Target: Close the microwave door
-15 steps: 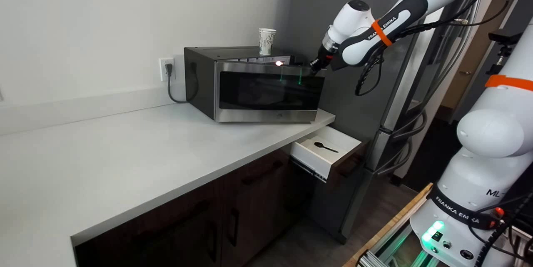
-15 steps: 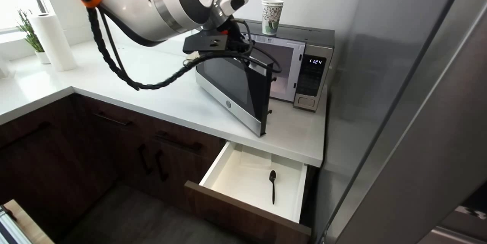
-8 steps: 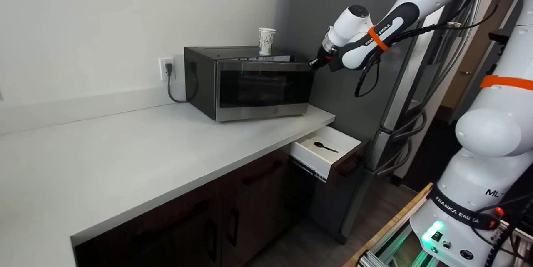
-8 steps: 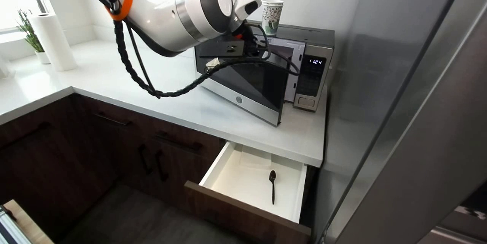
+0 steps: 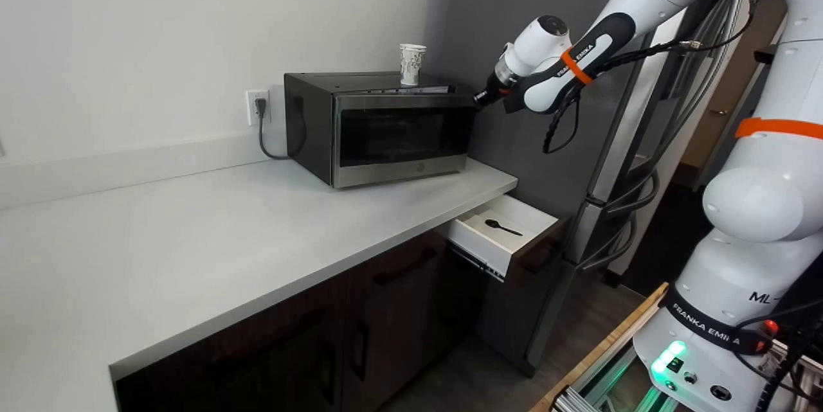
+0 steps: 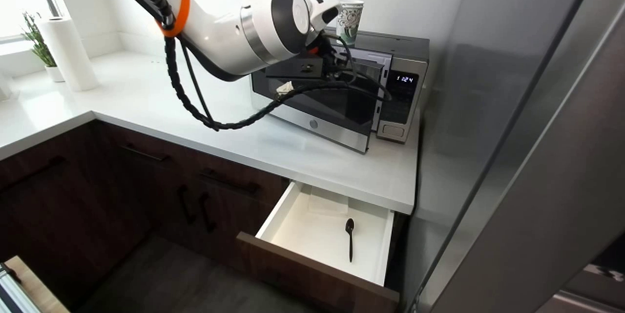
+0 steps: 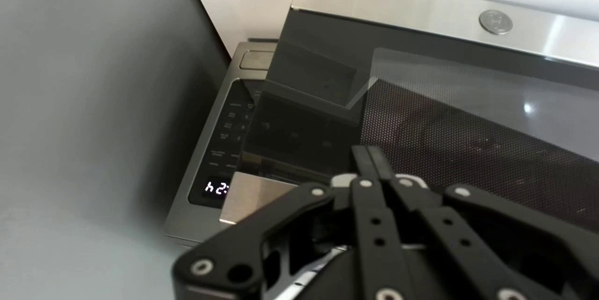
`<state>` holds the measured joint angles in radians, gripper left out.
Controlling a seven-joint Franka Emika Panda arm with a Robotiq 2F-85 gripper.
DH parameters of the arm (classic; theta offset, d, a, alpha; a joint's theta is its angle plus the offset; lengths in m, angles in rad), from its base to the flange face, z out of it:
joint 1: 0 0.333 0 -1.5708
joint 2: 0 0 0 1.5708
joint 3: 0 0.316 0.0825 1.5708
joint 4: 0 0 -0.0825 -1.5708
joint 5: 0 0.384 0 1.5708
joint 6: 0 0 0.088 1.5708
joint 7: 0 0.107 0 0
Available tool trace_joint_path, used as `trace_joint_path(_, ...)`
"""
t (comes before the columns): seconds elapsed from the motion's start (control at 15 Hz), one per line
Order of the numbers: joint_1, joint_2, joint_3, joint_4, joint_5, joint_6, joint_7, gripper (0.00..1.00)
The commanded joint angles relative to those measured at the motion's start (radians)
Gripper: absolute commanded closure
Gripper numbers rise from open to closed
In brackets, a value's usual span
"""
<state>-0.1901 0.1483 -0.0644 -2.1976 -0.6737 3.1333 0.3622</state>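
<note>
Your gripper [image 7: 372, 156], its fingers pressed together, points in from the bottom of the wrist view at the microwave door [image 7: 449, 103], whose dark window fills the right; whether they touch you cannot tell. In an exterior view, the door hangs ajar at the centre, its right edge standing off the microwave [image 6: 401, 100]. Paper cups [image 6: 349, 22] stand on top; a drawer [image 6: 312, 237] at lower centre holds a black spoon [image 6: 350, 227]

Narrow gap behind microwave door [image 5: 404, 135]
</note>
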Motion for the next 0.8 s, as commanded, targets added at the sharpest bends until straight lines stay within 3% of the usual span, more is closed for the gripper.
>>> trace_joint_path(0.0,-0.035,0.113,0.017,0.069,0.019,0.146,-0.038,1.00)
trace_joint_path(0.07,-0.048,0.135,0.029,0.082,0.017,0.177,-0.043,1.00)
trace_joint_path(0.13,-0.013,0.151,0.003,0.080,0.159,0.203,-0.175,1.00)
trace_joint_path(0.2,-0.017,0.171,0.008,0.094,0.195,0.218,-0.200,1.00)
trace_joint_path(0.27,-0.061,0.194,0.032,0.127,0.108,0.228,-0.126,1.00)
trace_joint_path(0.47,-0.062,0.252,0.012,0.196,0.133,0.261,-0.145,1.00)
trace_joint_path(0.73,-0.113,0.320,0.057,0.277,0.121,0.281,-0.139,1.00)
